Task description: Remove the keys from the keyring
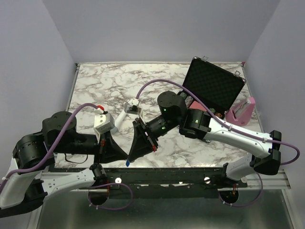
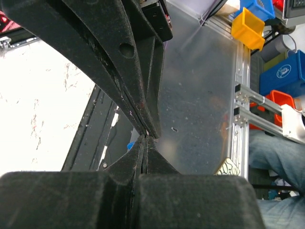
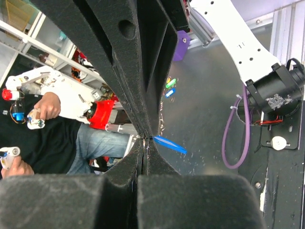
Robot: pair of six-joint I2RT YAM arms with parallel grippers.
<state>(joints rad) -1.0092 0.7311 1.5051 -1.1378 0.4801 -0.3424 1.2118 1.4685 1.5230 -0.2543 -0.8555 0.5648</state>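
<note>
Both grippers meet tip to tip high above the table's front edge. My left gripper (image 1: pixel 127 157) is shut, and its fingers (image 2: pixel 143 152) press together. The key's blue head (image 1: pixel 127 163) sticks out beside the left fingertips; it also shows in the left wrist view (image 2: pixel 130 145) and the right wrist view (image 3: pixel 169 144). My right gripper (image 1: pixel 130 158) is shut, and a small silvery glint sits between its fingertips (image 3: pixel 142 151). The rest of the keyring is hidden between the pinched tips.
An open black foam-lined case (image 1: pixel 214 88) stands at the back right, with a pink object (image 1: pixel 240 110) beside it. A white stick-like tool (image 1: pixel 122 119) lies mid-table behind the grippers. The marble table's front edge (image 1: pixel 190 164) runs far below the grippers.
</note>
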